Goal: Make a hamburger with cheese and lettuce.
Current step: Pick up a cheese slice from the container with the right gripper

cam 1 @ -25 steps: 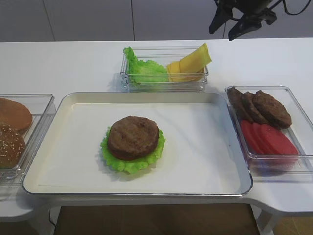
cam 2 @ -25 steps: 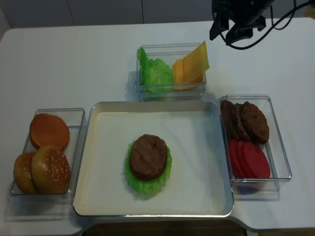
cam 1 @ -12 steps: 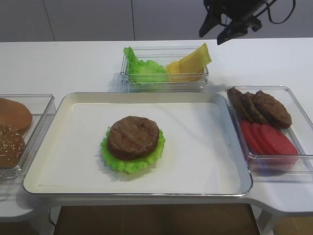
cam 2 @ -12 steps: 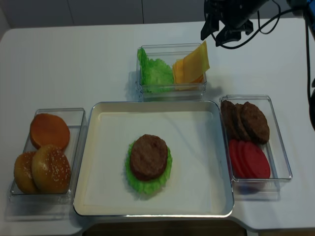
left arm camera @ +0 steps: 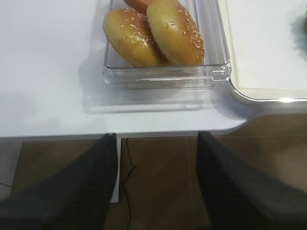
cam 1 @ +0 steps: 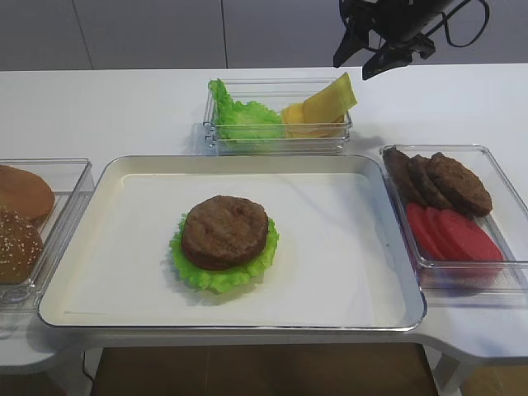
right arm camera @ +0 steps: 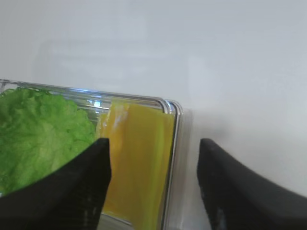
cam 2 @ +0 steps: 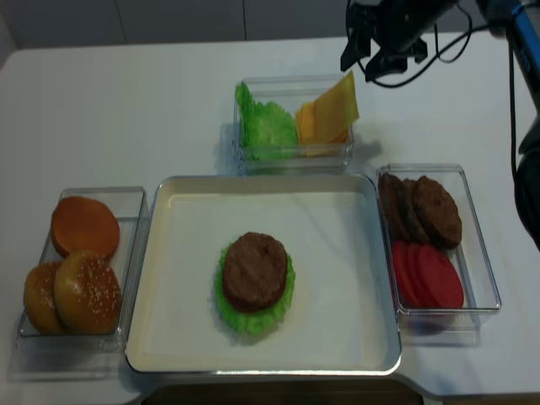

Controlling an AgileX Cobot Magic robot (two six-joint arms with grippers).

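The hamburger patty (cam 1: 224, 231) lies on the lettuce (cam 1: 216, 279), whose frilly green rim shows around it, on the white tray (cam 1: 124, 177); both also show in the realsense view, patty (cam 2: 255, 270) and lettuce (cam 2: 251, 319). Yellow cheese (cam 1: 320, 102) slices lean in a clear box behind the tray. My right gripper (cam 1: 357, 63) is open and empty, in the air just above and behind the cheese (cam 2: 329, 108). In the right wrist view the gripper (right arm camera: 153, 143) frames the cheese (right arm camera: 136, 163) and the box's right wall. My left gripper (left arm camera: 156, 139) is open and empty, off the table's front edge.
A bunch of paler green leaves (cam 1: 243, 115) shares the cheese box. A clear box of buns (cam 2: 80, 270) stands left of the tray. A box at the right holds bare patties (cam 1: 437, 177) and red tomato slices (cam 1: 454, 235).
My right gripper has moved left, from behind the patty box's side to a spot just above the cheese box's right end. Nothing on the table has moved.
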